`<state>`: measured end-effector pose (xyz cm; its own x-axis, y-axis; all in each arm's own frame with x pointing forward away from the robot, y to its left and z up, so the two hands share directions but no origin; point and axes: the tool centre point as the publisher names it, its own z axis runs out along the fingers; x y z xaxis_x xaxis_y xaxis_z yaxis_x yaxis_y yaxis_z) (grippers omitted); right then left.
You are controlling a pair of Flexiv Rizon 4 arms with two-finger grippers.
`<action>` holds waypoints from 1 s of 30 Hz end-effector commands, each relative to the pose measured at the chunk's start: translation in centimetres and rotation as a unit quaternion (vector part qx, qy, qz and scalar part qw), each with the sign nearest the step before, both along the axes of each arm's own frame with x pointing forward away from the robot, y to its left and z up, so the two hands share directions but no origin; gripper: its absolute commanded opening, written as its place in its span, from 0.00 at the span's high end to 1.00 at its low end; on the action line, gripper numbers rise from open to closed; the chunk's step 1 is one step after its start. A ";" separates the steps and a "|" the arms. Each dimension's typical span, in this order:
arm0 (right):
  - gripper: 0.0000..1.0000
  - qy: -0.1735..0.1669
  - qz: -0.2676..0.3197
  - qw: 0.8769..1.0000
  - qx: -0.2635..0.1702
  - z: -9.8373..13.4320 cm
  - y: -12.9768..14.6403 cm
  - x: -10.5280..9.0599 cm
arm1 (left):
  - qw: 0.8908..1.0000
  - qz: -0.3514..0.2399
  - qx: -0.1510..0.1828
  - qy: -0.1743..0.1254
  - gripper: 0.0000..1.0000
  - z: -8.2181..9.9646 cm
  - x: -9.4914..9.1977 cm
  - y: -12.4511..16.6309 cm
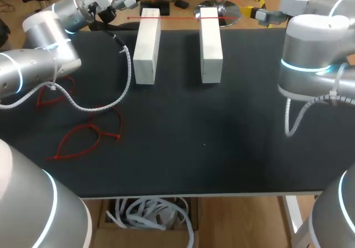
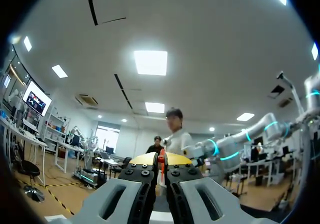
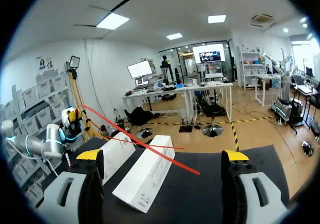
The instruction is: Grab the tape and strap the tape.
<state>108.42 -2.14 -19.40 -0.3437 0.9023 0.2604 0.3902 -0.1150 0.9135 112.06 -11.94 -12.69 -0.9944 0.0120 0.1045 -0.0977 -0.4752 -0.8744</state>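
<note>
Left jaws are closed, apparently on a red tape in the air; another lies across two blocks [image 1: 147, 48]; right jaws stand apart. Grabbing is judged done, strapping unfinished.

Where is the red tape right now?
In the head view one red tape stretches across the far ends of the left white block and the right white block, near the table's far edge; another is in the air beyond them.

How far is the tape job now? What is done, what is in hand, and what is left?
Done: the left jaws are shut on a red tape. In hand: the tape runs in the air beyond the two white blocks, toward the open right jaws, which hold nothing. Left: the right jaws seem yet to take the free end, and the strapping looks not done.
</note>
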 end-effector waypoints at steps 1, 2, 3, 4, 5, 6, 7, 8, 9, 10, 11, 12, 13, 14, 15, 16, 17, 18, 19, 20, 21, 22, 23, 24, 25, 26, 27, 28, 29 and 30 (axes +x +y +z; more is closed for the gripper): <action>0.00 0.064 -0.101 0.958 0.259 -1.2 0.2 -0.2 | 1.000 0.003 0.001 0.001 1.00 0.1 -0.2 0.0; 0.00 0.063 -0.100 0.949 0.292 -1.6 0.2 -0.1 | 1.000 0.003 0.001 0.001 1.00 0.1 -0.2 0.0; 0.00 0.082 -0.119 0.943 0.299 -2.1 0.2 0.0 | 1.000 0.003 0.001 0.001 1.00 0.1 -0.2 0.0; 0.00 0.086 -0.123 0.939 0.310 -2.4 0.4 0.1 | 1.000 0.003 0.001 0.001 1.00 0.1 -0.2 0.0; 0.00 0.081 -0.127 0.936 0.319 -2.4 0.6 0.4 | 1.000 0.003 0.001 0.001 1.00 0.1 -0.2 0.0; 0.00 0.080 -0.139 0.931 0.328 -2.3 0.8 0.5 | 1.000 0.003 0.001 0.001 1.00 0.1 -0.2 0.0; 0.00 0.083 -0.152 0.925 0.339 -2.2 1.1 0.6 | 1.000 0.003 0.001 0.001 1.00 0.1 -0.2 0.0; 0.00 0.069 -0.152 0.926 0.339 -1.8 1.5 0.8 | 1.000 0.003 0.001 0.001 1.00 0.1 -0.2 0.0; 0.00 0.066 -0.157 0.929 0.328 -1.4 1.8 1.0 | 1.000 0.003 0.001 0.001 1.00 0.1 -0.2 0.0; 0.00 0.065 -0.156 0.931 0.323 -1.0 2.3 1.1 | 1.000 0.003 0.001 0.001 1.00 0.1 -0.2 0.0; 0.00 0.066 -0.151 0.931 0.325 -0.6 2.7 1.2 | 1.000 0.003 0.001 0.001 1.00 0.1 -0.2 0.0; 0.00 0.063 -0.140 0.937 0.315 -0.3 3.1 1.2 | 1.000 0.003 0.001 0.001 1.00 0.1 -0.2 0.0; 0.00 0.041 -0.118 0.951 0.283 0.3 3.4 1.2 | 1.000 0.003 0.001 0.001 1.00 0.1 -0.2 0.0; 0.00 0.038 -0.111 0.956 0.268 0.5 3.5 1.1 | 1.000 0.003 0.001 0.001 1.00 0.1 -0.2 0.0; 0.00 0.038 -0.111 0.956 0.268 0.5 3.5 1.1 | 1.000 0.003 0.001 0.001 1.00 0.1 -0.2 0.0; 0.00 0.038 -0.111 0.956 0.268 0.5 3.5 1.1 | 1.000 0.003 0.001 0.001 1.00 0.1 -0.2 0.0; 0.00 0.038 -0.111 0.956 0.268 0.5 3.5 1.1 | 1.000 0.003 0.001 0.001 1.00 0.1 -0.2 0.0; 0.00 0.038 -0.111 0.956 0.268 0.5 3.5 1.1 | 1.000 0.003 0.001 0.001 1.00 0.1 -0.2 0.0; 0.00 0.038 -0.111 0.956 0.268 0.5 3.5 1.1 | 1.000 0.003 0.001 0.001 1.00 0.1 -0.2 0.0; 0.00 0.038 -0.111 0.956 0.268 0.5 3.5 1.1 | 1.000 0.003 0.001 0.001 1.00 0.1 -0.2 0.0; 0.00 0.038 -0.111 0.956 0.268 0.5 3.5 1.1 | 1.000 0.003 0.001 0.001 1.00 0.1 -0.2 0.0; 0.00 0.038 -0.111 0.956 0.268 0.5 3.5 1.1 | 1.000 0.003 0.001 0.001 1.00 0.1 -0.2 0.0; 0.00 0.038 -0.111 0.956 0.268 0.5 3.5 1.1 | 1.000 0.003 0.001 0.001 1.00 0.1 -0.2 0.0; 0.00 0.038 -0.111 0.956 0.268 0.5 3.5 1.1 | 1.000 0.003 0.001 0.001 1.00 0.1 -0.2 0.0; 0.00 0.038 -0.111 0.956 0.268 0.5 3.5 1.1 | 1.000 0.003 0.001 0.001 1.00 0.1 -0.2 0.0; 0.00 0.038 -0.111 0.956 0.268 0.5 3.5 1.1 | 1.000 0.003 0.001 0.001 1.00 0.1 -0.2 0.0; 0.00 0.038 -0.111 0.956 0.268 0.5 3.5 1.1 | 1.000 0.003 0.001 0.001 1.00 0.1 -0.2 0.0; 0.00 0.044 -0.137 0.944 0.296 0.6 3.8 1.0 | 1.000 0.003 0.001 0.001 1.00 0.1 -0.2 0.0; 0.00 0.047 -0.152 0.934 0.319 0.8 4.1 1.0 | 1.000 0.003 0.001 0.001 1.00 0.1 -0.2 0.0; 0.00 0.048 -0.159 0.929 0.331 1.0 4.5 1.0 | 1.000 0.003 0.001 0.001 1.00 0.1 -0.2 0.0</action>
<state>109.50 1.38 -18.60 -0.0934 0.6425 0.7606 0.3742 -0.6853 0.6248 112.04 -11.94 -12.67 -0.9944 0.0114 0.1050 -0.0978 -0.4751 -0.8745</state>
